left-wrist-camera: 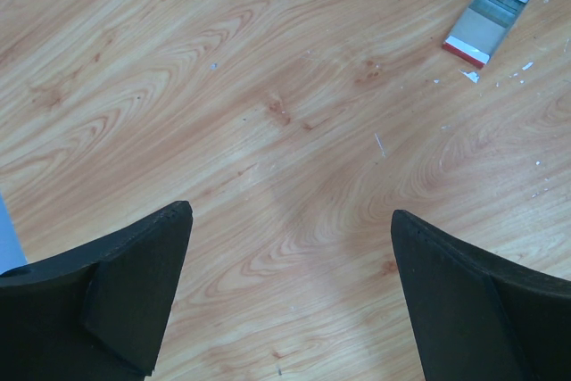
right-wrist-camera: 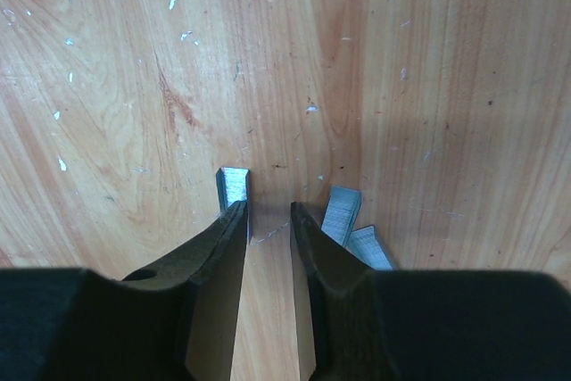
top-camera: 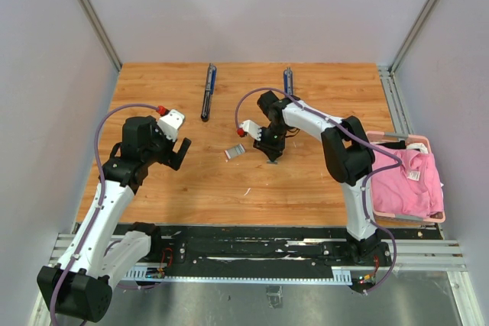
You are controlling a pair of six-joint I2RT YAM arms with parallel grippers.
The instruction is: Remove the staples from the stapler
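Light-brown wooden surface (top-camera: 321,181). My left tool (left-wrist-camera: 290,211) stands spread wide above bare wood. A small flat white box with red ends (left-wrist-camera: 486,20) lies ahead to its right. My right tool (right-wrist-camera: 267,209) is narrowed to a slit, pinching nothing. The short silvery-grey metal staple strips (right-wrist-camera: 234,186) lie just outside both fingertips.

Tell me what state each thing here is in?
Left claw, wide open, empty.
Right claw, nearly shut, nothing between.
Staples, loose strips beside right claw's tips.
Box, lying flat, untouched.
Staplers, lying flat, untouched.
Cloth, crumpled in basket.
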